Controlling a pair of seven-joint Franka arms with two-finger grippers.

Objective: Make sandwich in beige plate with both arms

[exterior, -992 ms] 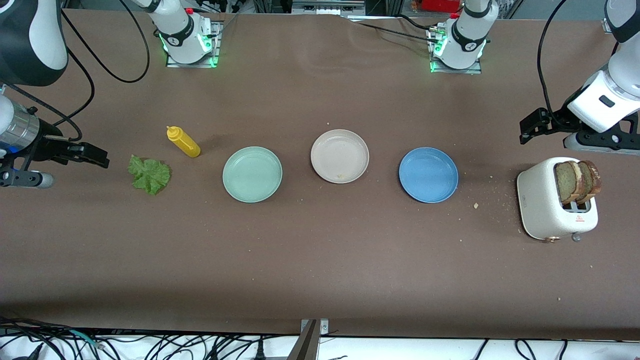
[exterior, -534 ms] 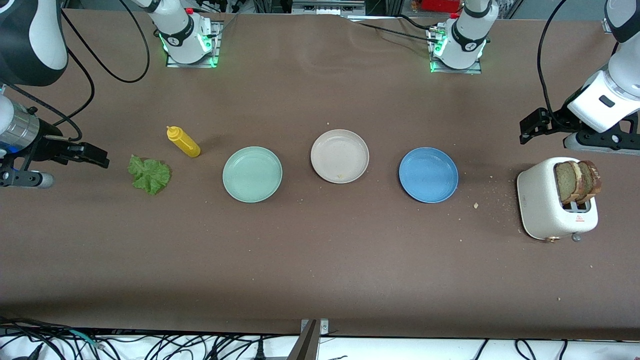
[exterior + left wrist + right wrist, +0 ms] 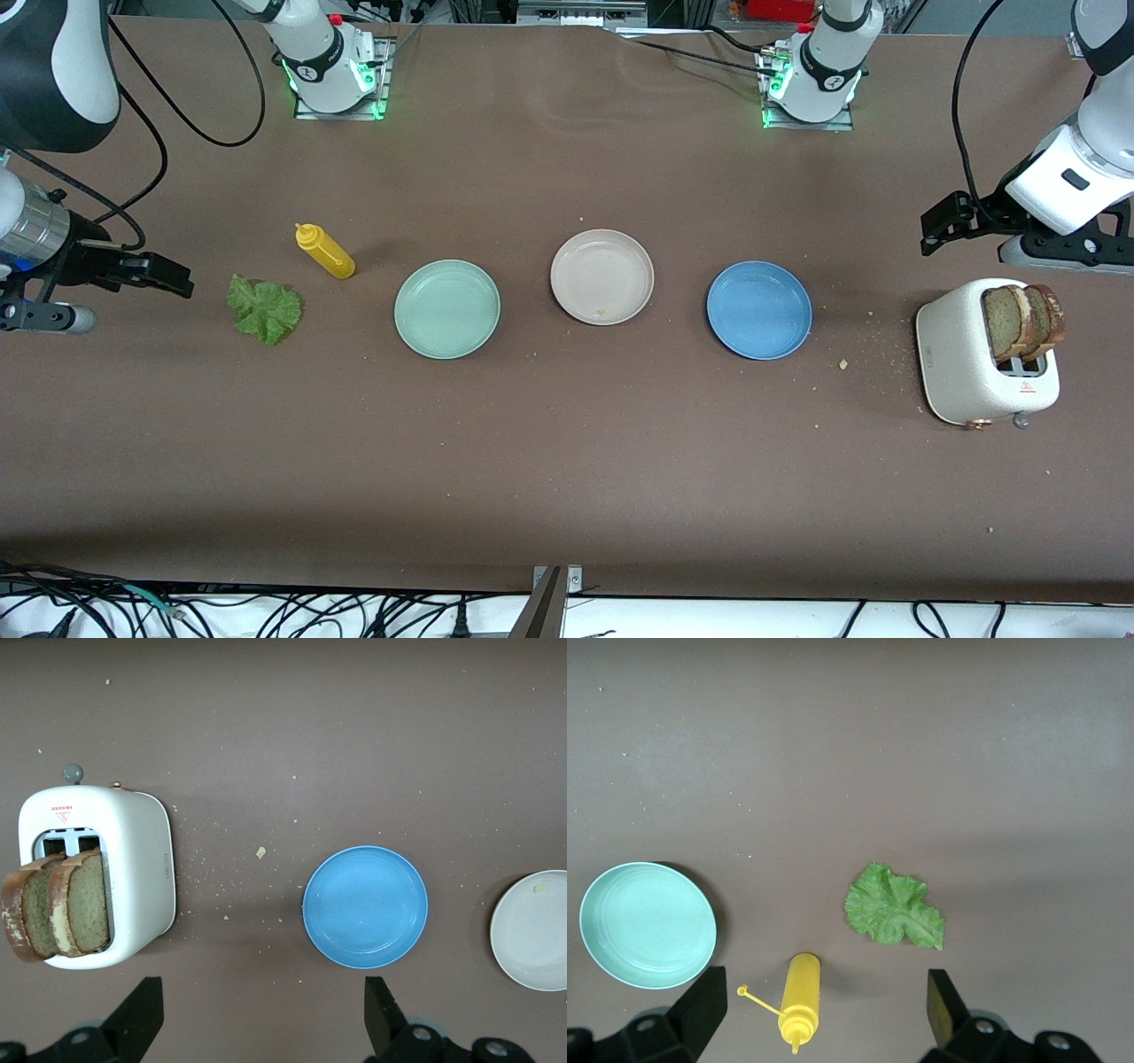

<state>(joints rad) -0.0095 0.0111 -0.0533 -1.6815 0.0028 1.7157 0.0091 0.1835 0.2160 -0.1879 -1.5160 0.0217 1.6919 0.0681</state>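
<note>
The beige plate (image 3: 602, 276) sits empty mid-table; its edge shows in the left wrist view (image 3: 534, 931). Two brown bread slices (image 3: 1023, 319) stand in a white toaster (image 3: 961, 354) at the left arm's end, also seen in the left wrist view (image 3: 58, 908). A green lettuce leaf (image 3: 265, 309) lies at the right arm's end, also in the right wrist view (image 3: 893, 918). My left gripper (image 3: 939, 229) is open and empty, up in the air beside the toaster. My right gripper (image 3: 164, 275) is open and empty, up in the air beside the lettuce.
A mint green plate (image 3: 447, 308) and a blue plate (image 3: 759, 309) flank the beige plate. A yellow squeeze bottle (image 3: 325, 252) lies near the lettuce. Crumbs lie scattered between the blue plate and the toaster.
</note>
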